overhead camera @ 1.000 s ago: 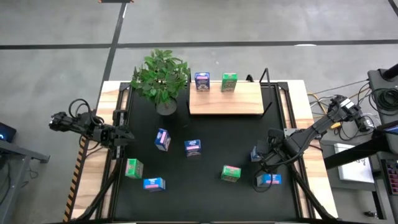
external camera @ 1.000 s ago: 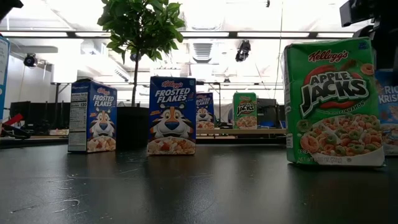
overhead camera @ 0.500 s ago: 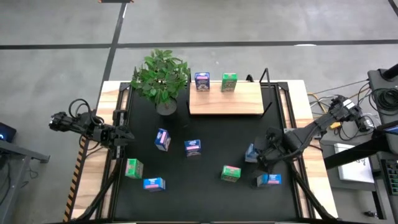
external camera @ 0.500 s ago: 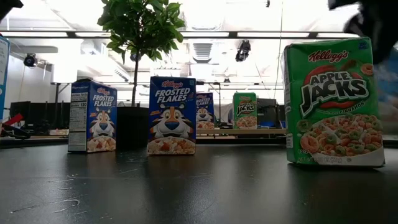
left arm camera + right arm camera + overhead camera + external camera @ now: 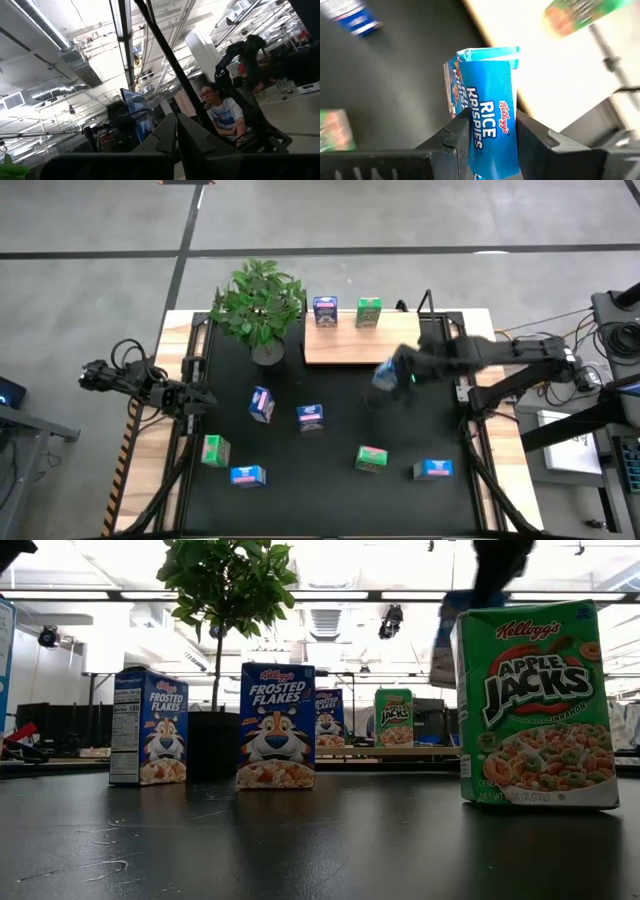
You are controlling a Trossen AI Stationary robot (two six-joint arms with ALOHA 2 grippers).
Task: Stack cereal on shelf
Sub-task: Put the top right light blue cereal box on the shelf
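A light-blue Rice Krispies box (image 5: 487,105) is pinched between the right gripper's (image 5: 398,374) fingers (image 5: 455,135), lifted above the mat (image 5: 330,395) just off the shelf's (image 5: 362,340) front right corner, its long axis running out along the fingers. The right arm reaches leftward across the table. The left gripper (image 5: 198,398) waits at the mat's left edge, fingers pressed together. Visible boxes: three dark blue, three green, three light blue; one blue and one green stand on the shelf.

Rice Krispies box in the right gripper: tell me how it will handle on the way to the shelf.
The Rice Krispies box is probably light: the right gripper carries it clear of the mat by a side pinch alone. Its thin cardboard walls may dent under a hard squeeze. Tall and narrow, it could tip when set on the shelf unless released squarely.
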